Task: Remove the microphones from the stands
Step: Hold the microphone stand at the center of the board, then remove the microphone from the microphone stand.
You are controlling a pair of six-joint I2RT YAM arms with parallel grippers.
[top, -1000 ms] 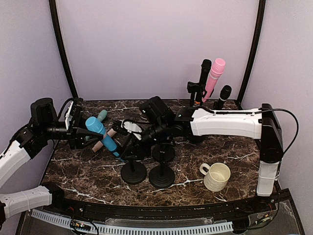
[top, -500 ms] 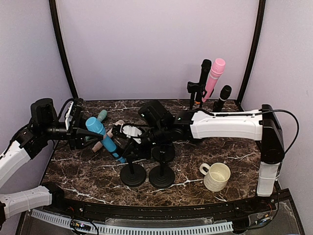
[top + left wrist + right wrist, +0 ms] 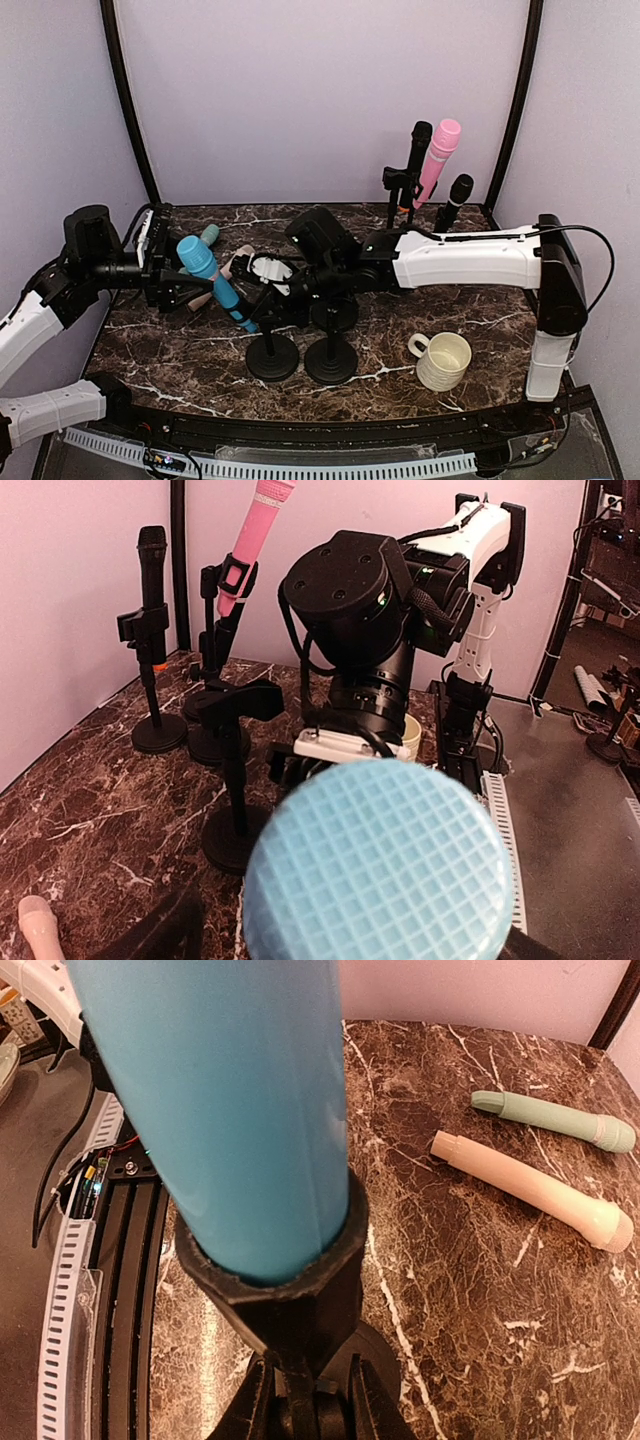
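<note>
The blue microphone (image 3: 213,280) leans to the left in the black clip (image 3: 285,1285) of the near-left stand (image 3: 272,355). Its mesh head (image 3: 380,865) fills the bottom of the left wrist view. My left gripper (image 3: 183,282) is open, with its fingers on either side of the microphone's upper part and a gap showing beside the head. My right gripper (image 3: 268,298) is shut on the stand's stem just below the clip, one finger (image 3: 256,1400) on each side. The blue barrel (image 3: 215,1110) rises out of the clip.
Two empty stands (image 3: 331,358) stand right of the held one. A green microphone (image 3: 555,1120) and a beige one (image 3: 535,1188) lie on the marble at the left. Pink (image 3: 438,150) and black (image 3: 418,145) microphones stand on stands at the back right. A cream mug (image 3: 443,360) sits at the front right.
My right gripper closed on the stand's stem. My left gripper's jaws have just spread apart around the blue microphone, which stays in the clip.
</note>
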